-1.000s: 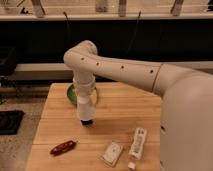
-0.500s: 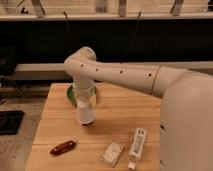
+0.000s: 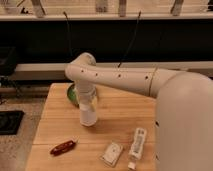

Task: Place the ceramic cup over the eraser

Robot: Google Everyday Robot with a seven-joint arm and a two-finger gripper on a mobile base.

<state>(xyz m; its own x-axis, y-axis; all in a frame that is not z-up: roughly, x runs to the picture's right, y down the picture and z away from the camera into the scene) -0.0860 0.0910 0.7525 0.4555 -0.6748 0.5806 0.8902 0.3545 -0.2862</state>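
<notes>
The white ceramic cup [image 3: 88,116] hangs mouth down above the wooden table [image 3: 125,112], just in front of the green bowl [image 3: 72,93]. My gripper [image 3: 88,102] comes down from the white arm right above the cup and is shut on its upper part. The black eraser is hidden. No dark block shows on the table around the cup's rim.
A red-brown oblong object [image 3: 63,147] lies near the front left. A flat white card [image 3: 112,153] and a long white remote-like stick [image 3: 137,145] lie at the front right. My arm's large white body fills the right side.
The cup has come down with my gripper toward the table. A second ago a small dark block showed under the cup; now the cup hides that spot.
</notes>
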